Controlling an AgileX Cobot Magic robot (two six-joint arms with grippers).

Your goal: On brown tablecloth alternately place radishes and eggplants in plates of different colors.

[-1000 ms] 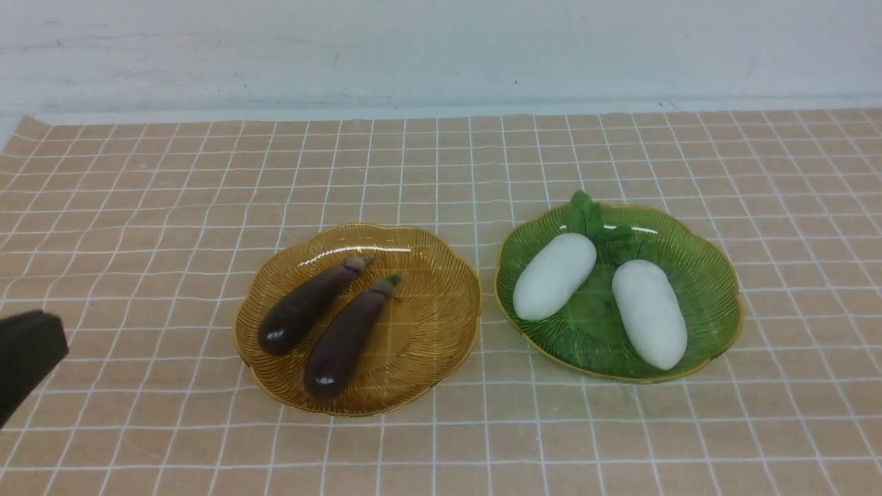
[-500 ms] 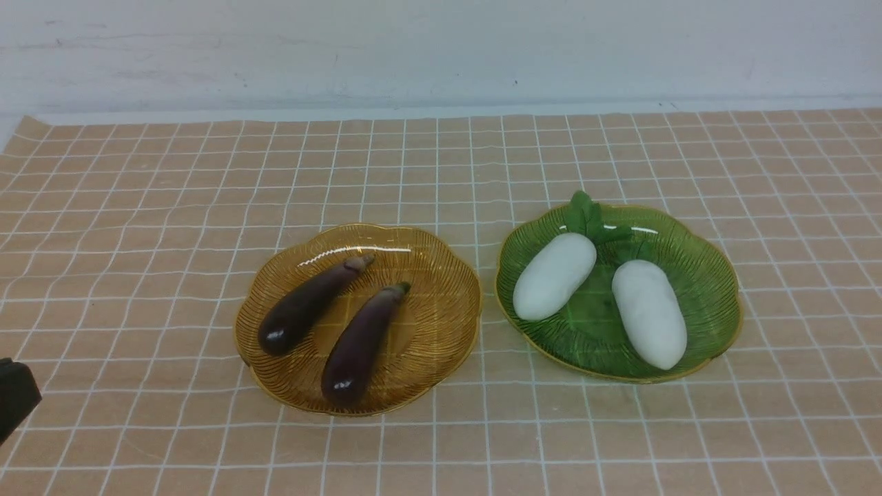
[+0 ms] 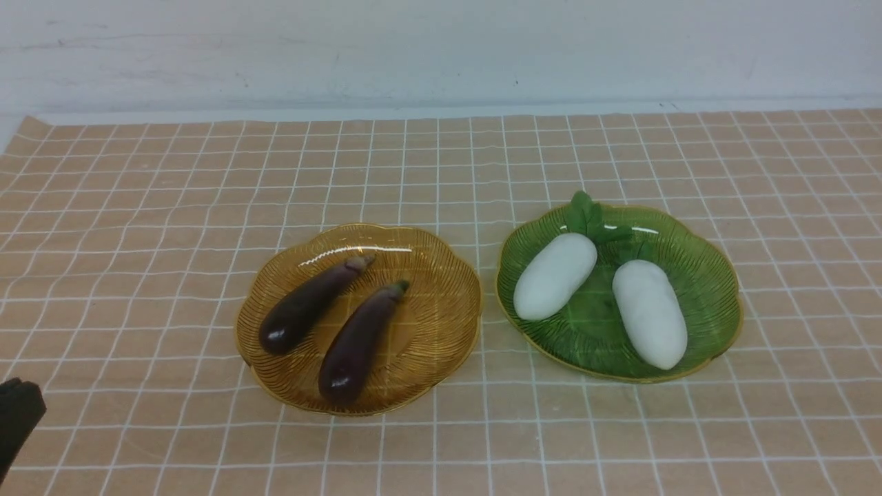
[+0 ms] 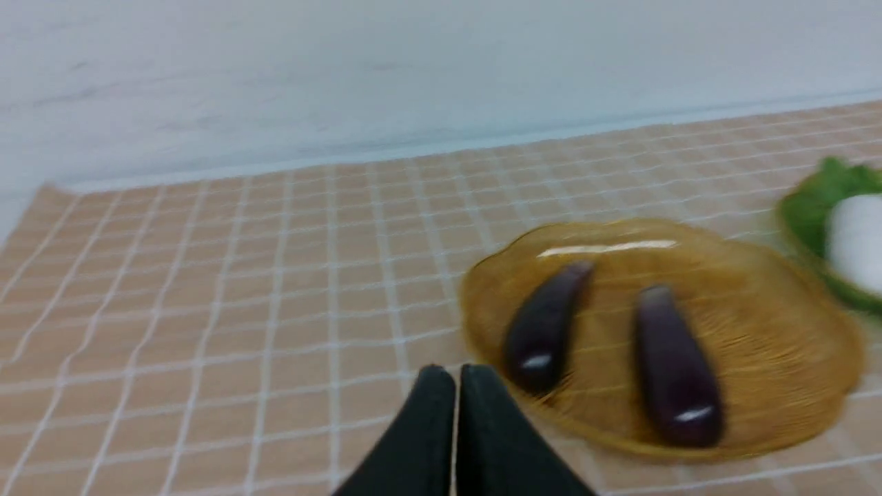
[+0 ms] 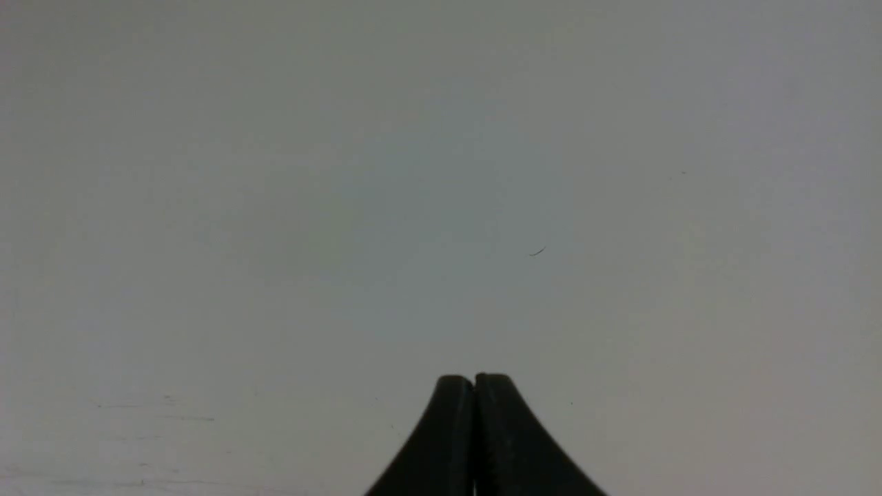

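— Two translucent ribbed plates sit side by side on the tan-brown grid-lined tablecloth [image 3: 138, 227]. Where are the vegetables?

— The amber-orange scalloped plate [image 3: 441, 275], on the left, carries both glossy dark purple eggplants: one [image 3: 308, 305] farther left, the other [image 3: 360, 343] beside it, lying roughly parallel and apart, stem caps pointing away from the robot. The green scalloped plate [image 3: 710, 275], on the right, carries both smooth white oblong radishes: one [image 3: 555, 276] with its green leafy top reaching over the far rim, the other [image 3: 650, 313] beside it, not touching.

— Fingers?

— Left gripper [image 4: 455, 375]: fingers [image 4: 431, 413] pressed together, holding nothing, positioned at the near left edge of the surface, short of the amber plate. Right gripper [image 5: 474, 380]: fingers closed and empty, facing a plain grey-white background; it does not show in the front view.
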